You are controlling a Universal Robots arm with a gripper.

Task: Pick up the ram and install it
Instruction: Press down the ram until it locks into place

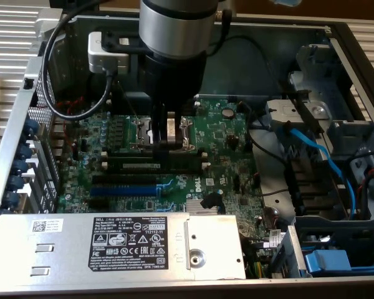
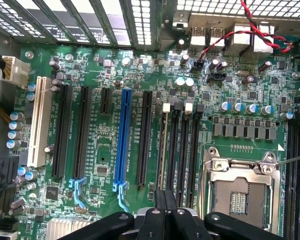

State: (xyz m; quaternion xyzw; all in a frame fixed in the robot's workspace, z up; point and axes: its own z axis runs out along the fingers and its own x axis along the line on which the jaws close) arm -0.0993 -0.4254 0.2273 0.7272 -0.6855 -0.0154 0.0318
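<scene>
The ram (image 1: 146,166) is a thin dark-green stick with a pale label strip. It stands on edge in one of the long black slots on the green motherboard (image 1: 221,134). In the wrist view the ram (image 2: 162,150) shows as a thin edge in the slot beside three bare black slots. My gripper (image 1: 168,142) hangs straight down over the slots, just behind the ram's middle. Its black fingers (image 2: 157,215) are pressed together with nothing between them, and the gripper (image 2: 166,202) sits right over the ram's edge. Whether they touch it I cannot tell.
A blue slot (image 2: 122,140) and black expansion slots lie beside the memory slots. The CPU socket (image 2: 240,192) is close on the other side. A silver power supply (image 1: 112,240) fills the case front. A blue cable (image 1: 321,156) and drive cage sit at the exterior view's right.
</scene>
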